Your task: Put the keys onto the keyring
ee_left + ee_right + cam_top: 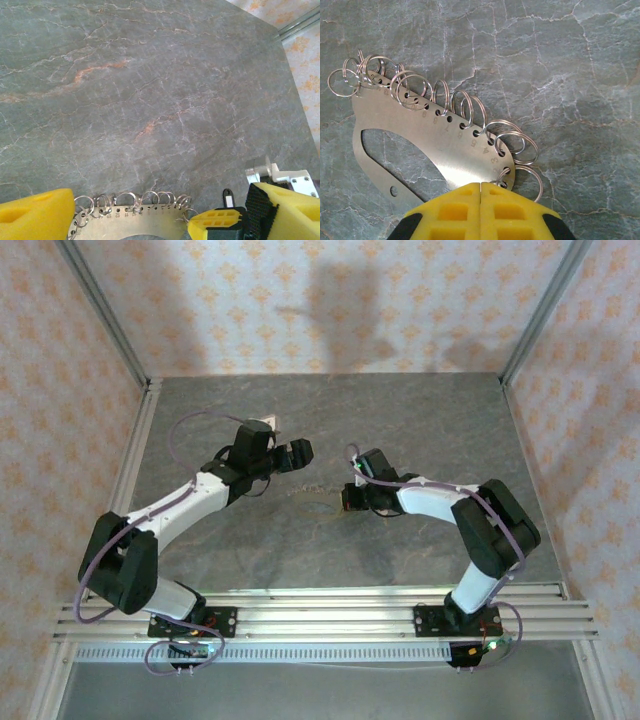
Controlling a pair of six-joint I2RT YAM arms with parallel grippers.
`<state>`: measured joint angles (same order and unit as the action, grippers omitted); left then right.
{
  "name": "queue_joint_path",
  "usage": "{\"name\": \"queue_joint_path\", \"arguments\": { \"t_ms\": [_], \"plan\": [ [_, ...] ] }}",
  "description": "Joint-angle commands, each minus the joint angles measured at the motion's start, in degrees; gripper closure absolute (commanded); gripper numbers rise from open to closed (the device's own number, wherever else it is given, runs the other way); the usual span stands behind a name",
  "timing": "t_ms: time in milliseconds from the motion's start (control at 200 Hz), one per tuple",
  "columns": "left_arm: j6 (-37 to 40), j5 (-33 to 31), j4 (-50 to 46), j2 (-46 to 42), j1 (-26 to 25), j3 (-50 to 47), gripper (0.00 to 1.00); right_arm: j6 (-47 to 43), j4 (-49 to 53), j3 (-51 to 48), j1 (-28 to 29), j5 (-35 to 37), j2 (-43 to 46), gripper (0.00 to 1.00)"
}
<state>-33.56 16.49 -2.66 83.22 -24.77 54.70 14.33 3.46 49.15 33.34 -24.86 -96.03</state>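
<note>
The keyring (pixel 435 145), a flat metal plate edged with split rings, lies near the middle of the table (pixel 430 420), between the two arms. The right gripper (pixel 480 200) has its pads pressed together at the plate's end. I cannot tell whether they pinch a ring. The left gripper (pixel 300 455) is spread wide above the plate's ringed edge. The keyring (pixel 227 196) sits just beside the right gripper's tip.

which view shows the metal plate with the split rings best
Right wrist: the metal plate lies close up, with its numbered holes and rings clear. Left wrist catches its ringed edge at the bottom. Top external gives a faint pale speck.
</note>
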Motion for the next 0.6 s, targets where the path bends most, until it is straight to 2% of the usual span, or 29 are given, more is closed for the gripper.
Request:
{"name": "queue_joint_path", "arguments": {
  "t_ms": [0, 60, 355, 485, 595],
  "plan": [
    [-0.71, -0.07, 1.91, 0.71, -0.54, -0.14, 0.1, -0.77, 1.45, 1.12, 0.4, 0.65, 1.64, 0.87],
    [-0.83, -0.05, 2.04, 0.93, -0.58, -0.07, 0.1, -0.9, 1.67, 1.04, 0.41, 0.89, 1.38, 0.82],
    [-0.85, -0.05, 2.04, 0.98, -0.71, -0.01, 0.1, -1.62, 1.97, 0.28, 0.41, 2.28, 0.66, 0.81],
    [-0.88, -0.03, 2.04, 1.05, -0.8, 0.09, 0.1, -2.04, 2.26, -0.01, 0.43, 2.43, 1.02, 0.69],
    [-0.89, -0.06, 2.02, 1.07, -0.8, 0.08, 0.1, -2.29, 2.65, -0.26, 0.59, 3.0, 1.61, 0.68]
  ]
}}
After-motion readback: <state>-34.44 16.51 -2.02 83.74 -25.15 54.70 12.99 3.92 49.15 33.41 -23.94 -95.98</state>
